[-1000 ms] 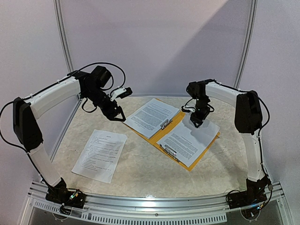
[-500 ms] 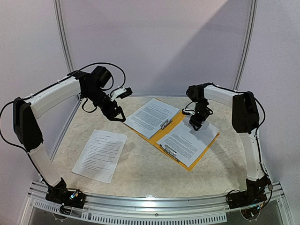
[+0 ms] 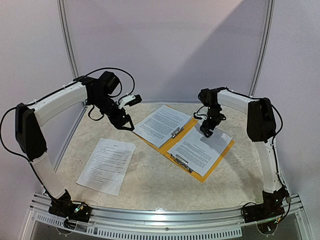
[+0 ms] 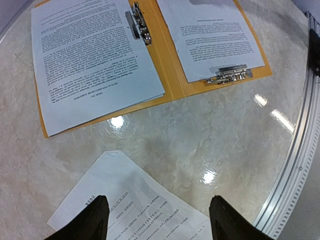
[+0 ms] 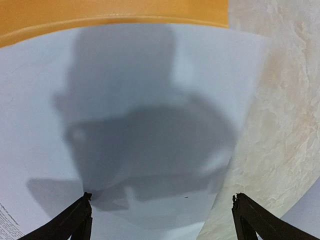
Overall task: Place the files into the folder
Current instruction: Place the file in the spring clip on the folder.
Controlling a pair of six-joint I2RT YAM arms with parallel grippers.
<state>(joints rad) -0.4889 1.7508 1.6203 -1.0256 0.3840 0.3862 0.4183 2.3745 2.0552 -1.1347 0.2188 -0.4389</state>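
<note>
The folder (image 3: 176, 141) lies open and flat on the table (image 3: 150, 185), one sheet (image 3: 201, 148) clipped on its right half and another sheet (image 3: 161, 124) on its left. The right gripper (image 3: 206, 131), jaws wide and empty, hovers above the right sheet's far edge. The left gripper (image 3: 127, 125), open and empty, hangs beside the folder's left edge; a loose sheet (image 3: 106, 164) lies below it on bare tabletop.

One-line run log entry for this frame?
folder: open, two sheets in | loose sheet: on table, left | left tool: open, empty | right tool: open over right sheet
</note>
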